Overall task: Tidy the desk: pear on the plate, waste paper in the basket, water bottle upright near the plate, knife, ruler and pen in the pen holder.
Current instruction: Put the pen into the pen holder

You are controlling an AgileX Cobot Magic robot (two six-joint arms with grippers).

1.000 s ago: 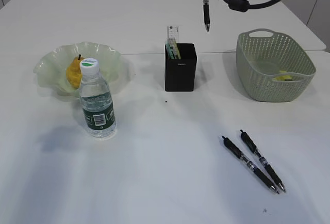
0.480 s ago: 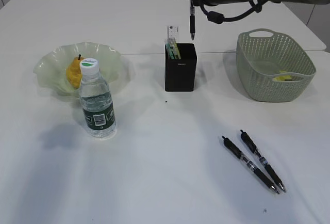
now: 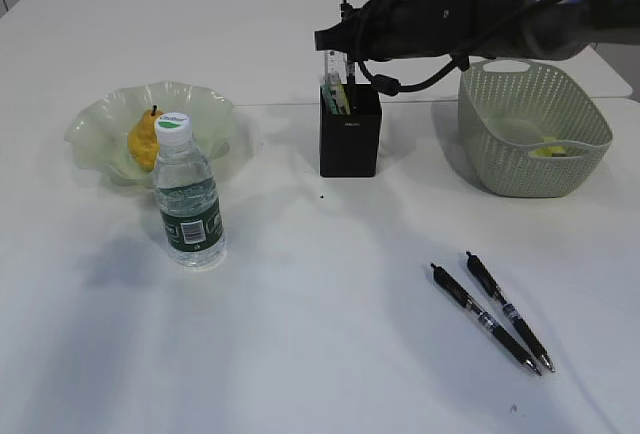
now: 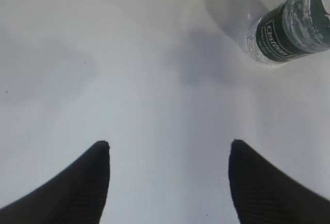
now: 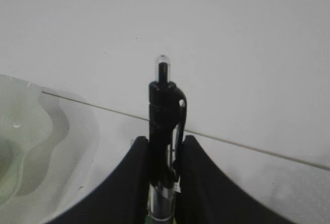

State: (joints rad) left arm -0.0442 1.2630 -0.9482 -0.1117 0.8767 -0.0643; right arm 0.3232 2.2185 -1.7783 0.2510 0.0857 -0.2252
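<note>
Right arm (image 3: 480, 16): dark, cabled, stretched level from the desk's far right edge toward the middle of its far side. Right gripper (image 5: 164, 152): fingers (image 5: 131, 182) pressed close on either side of a black pen (image 5: 164, 110), the pen's clicker end standing above the fingertips. In the exterior view the gripper end of this arm is a dark mass; individual fingers cannot be told there.

Left gripper (image 4: 167, 149): two dark ribbed fingers (image 4: 87, 182) spread wide apart, nothing between them, poised above the desk's near left part. Left arm: only the fingers show, in the left wrist view.
</note>
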